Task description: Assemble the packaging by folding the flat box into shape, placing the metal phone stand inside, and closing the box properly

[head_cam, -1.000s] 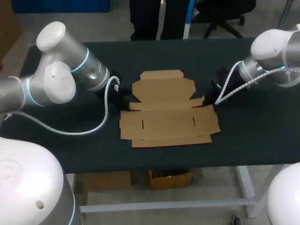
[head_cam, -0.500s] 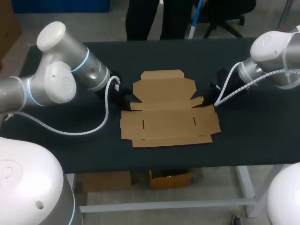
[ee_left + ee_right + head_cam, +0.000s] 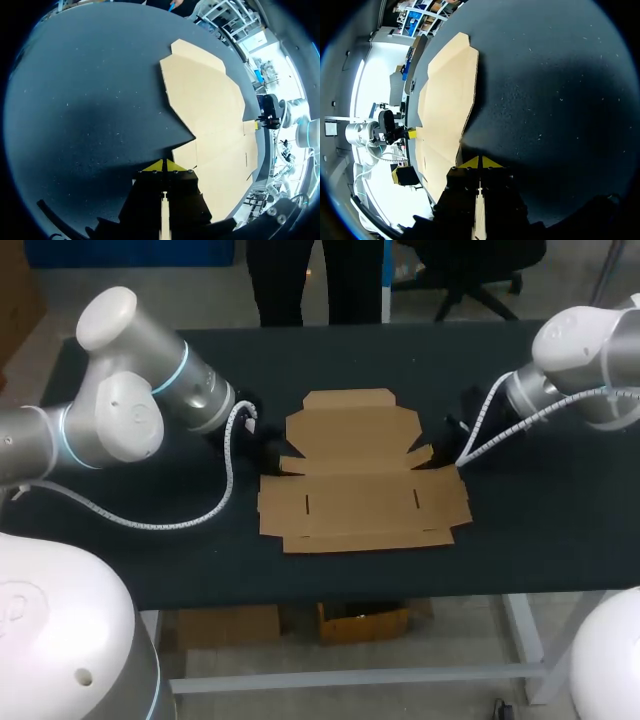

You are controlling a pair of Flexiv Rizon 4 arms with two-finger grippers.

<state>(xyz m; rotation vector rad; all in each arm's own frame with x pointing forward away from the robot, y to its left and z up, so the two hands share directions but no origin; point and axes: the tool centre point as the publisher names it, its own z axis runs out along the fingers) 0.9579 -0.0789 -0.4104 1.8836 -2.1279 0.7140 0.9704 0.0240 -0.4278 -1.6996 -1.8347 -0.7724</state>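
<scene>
A flat brown cardboard box [image 3: 355,480] lies unfolded in the middle of the black table, with its flaps spread out. My left gripper [image 3: 272,452] sits low at the notch on the box's left edge, its yellow tips [image 3: 163,165] pressed together just short of the cardboard [image 3: 210,100]. At the notch on the opposite edge is my right gripper [image 3: 442,452], also shut [image 3: 480,162] and empty, with the cardboard [image 3: 447,100] ahead of it. Each wrist view shows the other arm's gripper across the box. No metal phone stand shows in any view.
The dark table top [image 3: 560,530] stretches out on both sides of the box. Its front edge [image 3: 350,598] runs a short way in front of the cardboard. My left arm's white cable [image 3: 160,523] loops above the table at the left.
The flat box has crept very slightly to the right. Both arms hold almost the same places, and both grippers stay shut.
</scene>
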